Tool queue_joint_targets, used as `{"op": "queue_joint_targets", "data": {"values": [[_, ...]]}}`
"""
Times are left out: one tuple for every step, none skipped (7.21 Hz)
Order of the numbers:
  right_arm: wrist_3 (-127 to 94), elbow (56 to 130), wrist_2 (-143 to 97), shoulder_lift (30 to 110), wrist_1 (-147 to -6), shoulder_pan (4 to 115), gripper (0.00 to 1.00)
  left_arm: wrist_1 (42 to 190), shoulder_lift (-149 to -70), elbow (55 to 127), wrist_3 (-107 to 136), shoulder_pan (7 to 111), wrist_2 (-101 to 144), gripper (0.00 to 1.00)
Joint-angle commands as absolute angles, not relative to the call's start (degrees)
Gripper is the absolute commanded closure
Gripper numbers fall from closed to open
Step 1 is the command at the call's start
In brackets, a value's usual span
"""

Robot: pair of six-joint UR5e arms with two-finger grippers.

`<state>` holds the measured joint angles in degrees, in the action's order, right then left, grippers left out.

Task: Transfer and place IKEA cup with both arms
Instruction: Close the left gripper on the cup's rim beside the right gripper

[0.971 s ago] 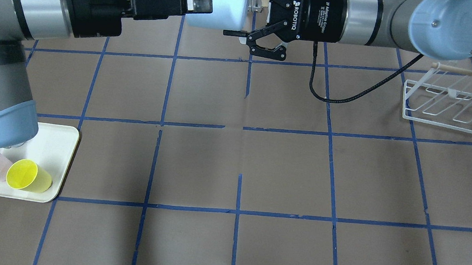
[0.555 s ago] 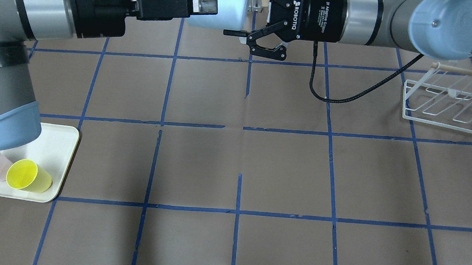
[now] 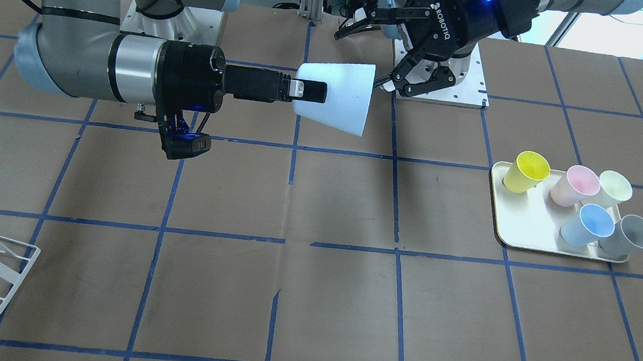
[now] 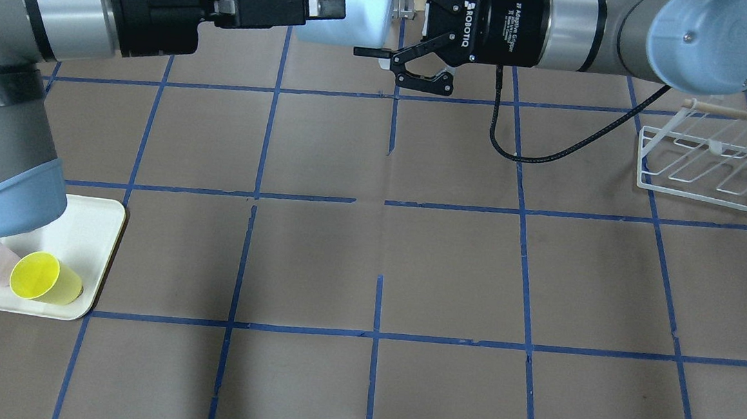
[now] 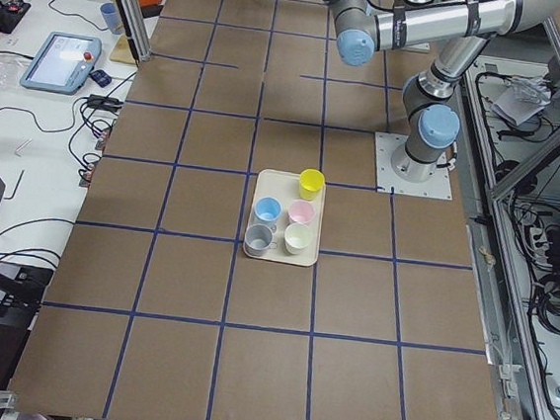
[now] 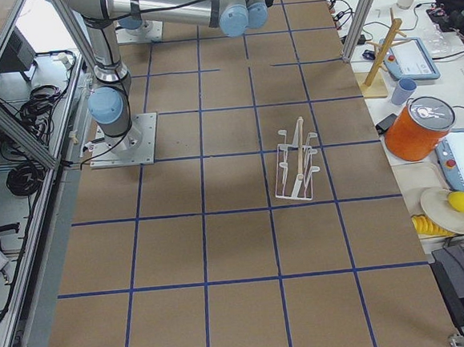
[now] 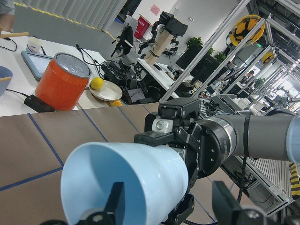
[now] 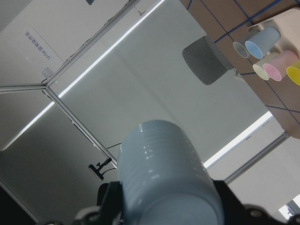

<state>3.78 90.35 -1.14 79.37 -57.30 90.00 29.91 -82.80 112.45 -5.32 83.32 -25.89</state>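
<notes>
Front-facing view: the IKEA cup (image 3: 341,101) hangs in the air above the table (image 3: 319,204), lying sideways with its narrow base toward the right hand (image 3: 308,91). That hand reads as clamped across the base end and carrying the cup. The left hand (image 3: 358,60) is spread wide at the mouth end, with its lower fingertip at the rim and the upper one clear above the wall. The tray (image 3: 521,220) on the robot's left holds five cups and has one bare corner, the likely destination. So the step reads as a right-to-left hand-over, left not yet gripping. Overhead view: the hands meet head-on with the cup between them. Their grip planes look crossed, so the fingers should not collide. Exterior left and right views: the hand-over spot sits at the top edge, too small to judge. Left wrist view: the mouth faces the camera, one finger (image 7: 116,201) inside it and the other outside, with slack around the wall. To do it well, seat the rim wall deep on the pads and close the left hand gently, since thin plastic probably flexes. Only then open the right hand, and separate along the cup's axis. Right wrist view: the cup fills the gap between the right fingers, centred.
</notes>
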Motion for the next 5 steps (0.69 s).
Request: {"op": "queue_joint_targets", "data": {"values": [[3.78, 90.35, -1.14, 79.37, -57.3, 90.0, 0.76, 29.36, -82.79, 111.8, -5.45, 83.32, -26.1, 0.49], [3.78, 90.35, -1.14, 79.37, -57.3, 90.0, 0.76, 29.27, -82.71, 111.8, -5.54, 83.32, -26.8, 0.6], [3.69, 90.35, -1.14, 79.37, -57.3, 90.0, 0.76, 29.27, -82.71, 111.8, -5.54, 83.32, -26.81, 0.62], [3.69, 90.35, -1.14, 79.37, -57.22, 90.0, 0.76, 29.27, -82.53, 111.8, -5.71, 83.32, -26.81, 0.75], [3.69, 90.35, -1.14, 79.37, -57.3, 90.0, 0.76, 29.27, -82.36, 111.8, -5.71, 83.32, -26.81, 0.91]]}}
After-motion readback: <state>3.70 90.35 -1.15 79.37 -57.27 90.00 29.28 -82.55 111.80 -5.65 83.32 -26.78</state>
